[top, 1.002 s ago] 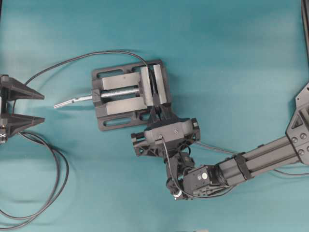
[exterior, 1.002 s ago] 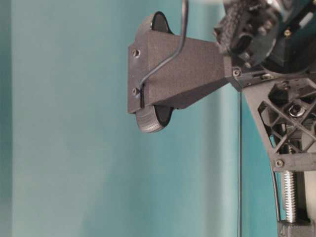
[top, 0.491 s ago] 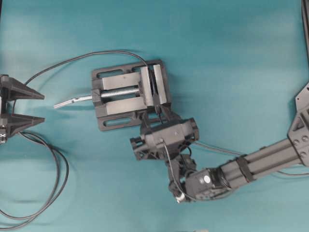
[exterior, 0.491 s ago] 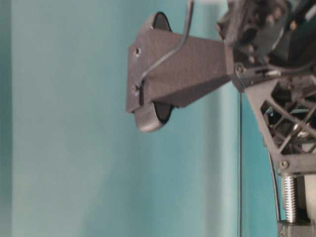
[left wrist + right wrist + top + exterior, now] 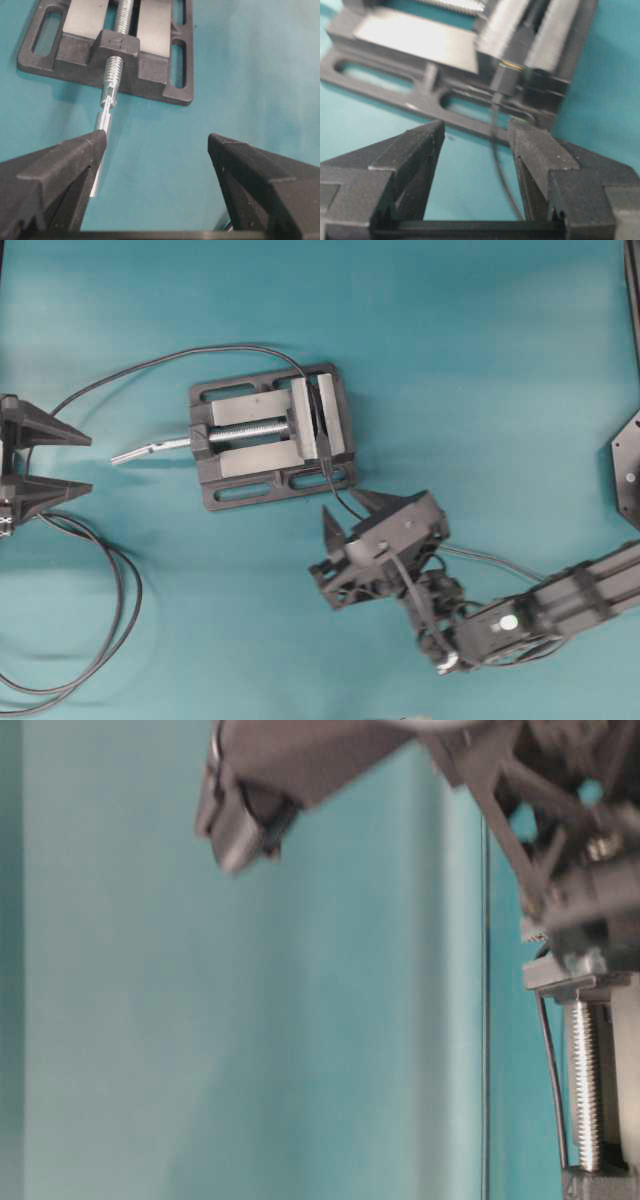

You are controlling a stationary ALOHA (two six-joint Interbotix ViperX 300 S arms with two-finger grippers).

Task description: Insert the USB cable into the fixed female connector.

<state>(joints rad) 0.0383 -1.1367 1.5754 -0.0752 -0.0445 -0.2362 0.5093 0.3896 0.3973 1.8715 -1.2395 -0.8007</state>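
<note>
The fixed female connector [image 5: 522, 41] is clamped between the vise's jaws. The USB cable's black plug [image 5: 506, 80] sits at its mouth, with a thin brass-coloured strip showing between them. The thin USB cable [image 5: 336, 492] trails from the vise toward my right gripper [image 5: 356, 514] and runs loose between its fingers [image 5: 495, 150]. The right gripper [image 5: 477, 127] is open, a short way off the vise's near edge, touching nothing. My left gripper [image 5: 70, 462] is open and empty at the far left, pointing at the vise's screw handle [image 5: 107, 107].
The dark grey vise [image 5: 250, 458] stands mid-table with its silver screw handle [image 5: 150, 450] pointing left. The connector's longer dark cable [image 5: 122, 602] arcs over the vise and loops at lower left. The table-level view shows blurred arm parts and the vise screw [image 5: 585, 1090].
My right gripper has opened, let go of the plug and drawn back down and to the right from the vise. The left gripper has stayed still.
</note>
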